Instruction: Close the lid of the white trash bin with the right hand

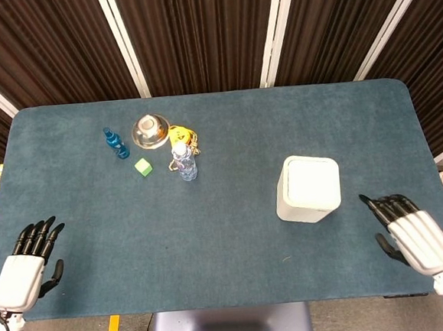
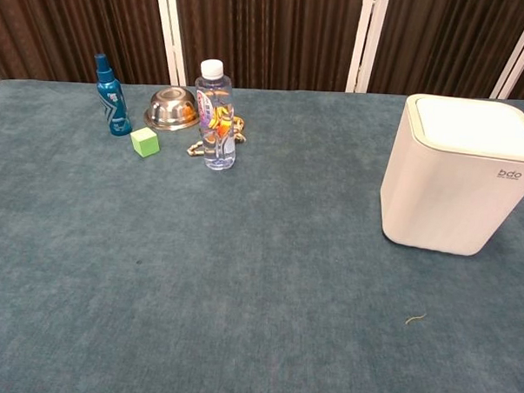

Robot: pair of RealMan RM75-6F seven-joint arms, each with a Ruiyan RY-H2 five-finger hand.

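The white trash bin [image 1: 308,188] [image 2: 459,175] stands on the right part of the blue table, its lid lying flat and closed on top. My right hand [image 1: 411,234] is at the table's front right, apart from the bin, fingers spread and holding nothing. My left hand [image 1: 26,261] rests at the front left corner, fingers straight and apart, empty. Neither hand shows in the chest view.
At the back left stand a blue spray bottle [image 1: 115,143] [image 2: 111,96], a steel bowl [image 1: 150,131] [image 2: 172,108], a green cube [image 1: 143,167] [image 2: 144,142], a water bottle [image 1: 184,161] [image 2: 215,116] and a yellow item [image 1: 187,135]. Dark curtains hang behind the table.
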